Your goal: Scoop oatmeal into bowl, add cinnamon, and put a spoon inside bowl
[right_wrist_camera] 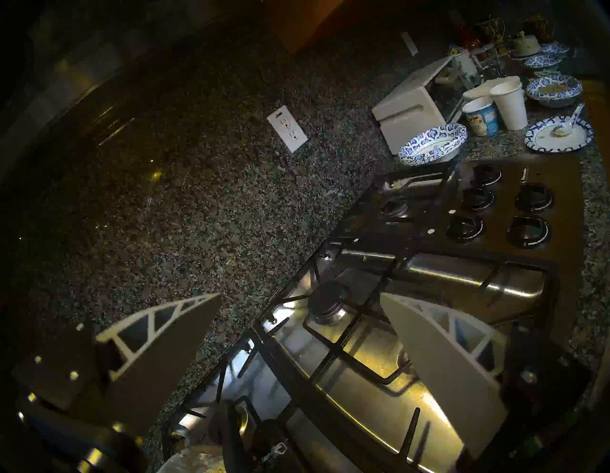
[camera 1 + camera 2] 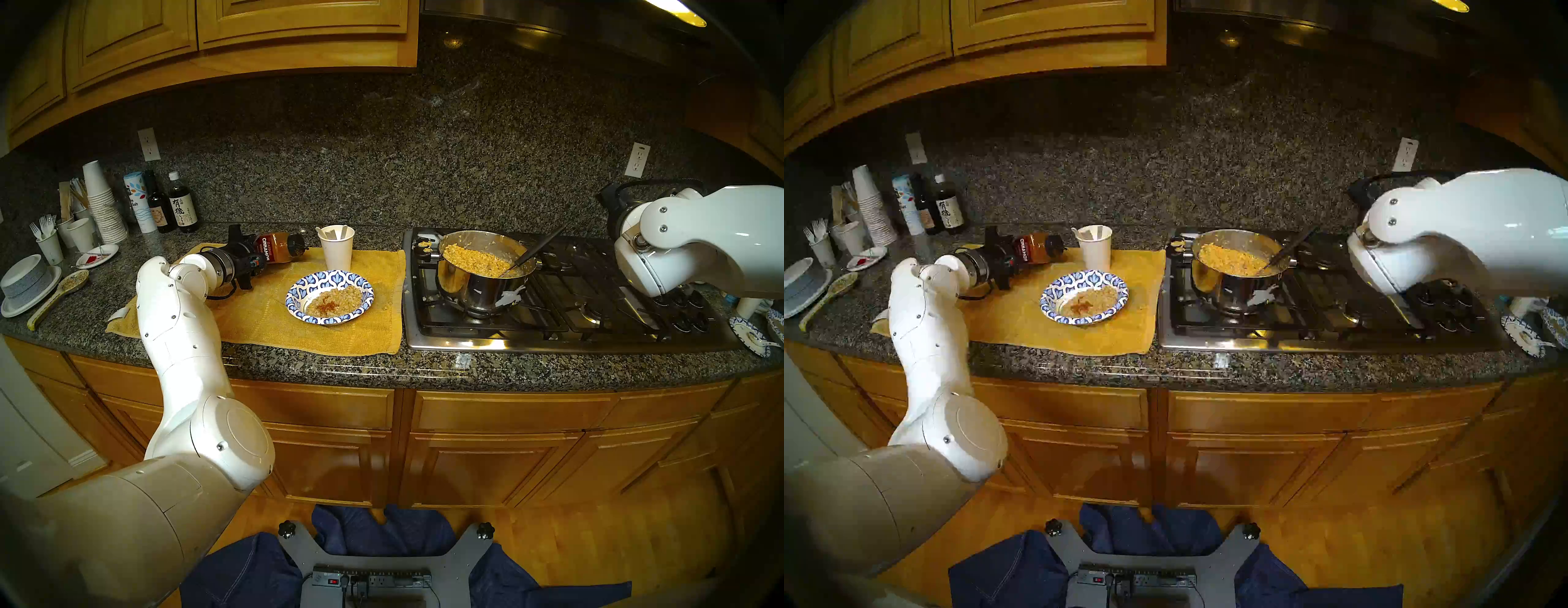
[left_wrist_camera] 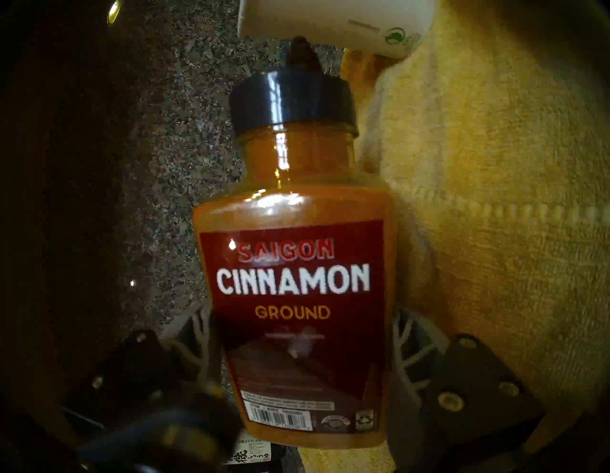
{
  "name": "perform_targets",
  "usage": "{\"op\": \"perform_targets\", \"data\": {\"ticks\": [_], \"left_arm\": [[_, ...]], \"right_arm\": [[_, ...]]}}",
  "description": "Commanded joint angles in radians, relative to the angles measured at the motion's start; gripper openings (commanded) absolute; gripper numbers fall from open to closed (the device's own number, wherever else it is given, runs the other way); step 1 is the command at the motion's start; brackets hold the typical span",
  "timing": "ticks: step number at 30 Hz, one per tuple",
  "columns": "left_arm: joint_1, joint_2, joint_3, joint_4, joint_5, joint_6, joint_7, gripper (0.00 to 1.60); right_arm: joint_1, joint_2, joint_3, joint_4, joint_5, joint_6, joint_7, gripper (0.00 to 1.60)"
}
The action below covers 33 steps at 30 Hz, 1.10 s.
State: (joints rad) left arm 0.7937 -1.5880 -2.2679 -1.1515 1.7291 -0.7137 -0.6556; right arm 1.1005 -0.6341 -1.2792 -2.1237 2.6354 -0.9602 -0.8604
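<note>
The blue-and-white patterned bowl (image 2: 315, 281) (image 2: 1069, 281) sits on a yellow towel (image 2: 263, 314) and holds oatmeal (image 2: 339, 297) with a brown dusting of cinnamon on it. My left gripper (image 2: 256, 254) (image 3: 300, 337) is shut on the cinnamon jar (image 2: 275, 247) (image 2: 1034, 249) (image 3: 297, 280). The jar is held on its side behind and left of the bowl, lid toward a paper cup (image 2: 337, 254). White plastic spoons (image 2: 327, 232) stand in that cup. More oatmeal (image 2: 475, 258) fills the steel pot (image 2: 464, 291). My right gripper (image 1: 300, 297) hangs open and empty over the stove's back burner.
A black-handled serving spoon (image 2: 536, 250) leans in the pot on the gas stove (image 2: 551, 327). Sauce bottles (image 2: 182, 208), stacked paper cups (image 2: 102, 204), grey bowls (image 2: 25, 280) and a speckled ceramic spoon (image 2: 63, 288) crowd the left counter. Other patterned bowls (image 1: 432, 143) lie right of the stove.
</note>
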Motion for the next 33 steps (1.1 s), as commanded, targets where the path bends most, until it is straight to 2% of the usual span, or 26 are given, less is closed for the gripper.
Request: {"op": "perform_targets", "data": {"ticks": [1, 24, 33], "left_arm": [[-0.094, -0.002, -0.007, -0.054, -0.025, 0.024, -0.051, 0.0], [-0.173, -0.048, -0.07, -0.113, -0.049, 0.144, -0.345, 0.0], [-0.208, -0.071, -0.107, -0.142, -0.061, 0.212, -0.468, 0.0]], "right_arm": [[0.023, -0.006, 0.017, 0.01, -0.006, 0.0, 0.004, 1.6], [0.028, -0.017, 0.02, 0.013, 0.006, 0.0, 0.007, 1.6], [0.03, -0.022, 0.022, 0.015, 0.01, 0.0, 0.008, 1.6]]}}
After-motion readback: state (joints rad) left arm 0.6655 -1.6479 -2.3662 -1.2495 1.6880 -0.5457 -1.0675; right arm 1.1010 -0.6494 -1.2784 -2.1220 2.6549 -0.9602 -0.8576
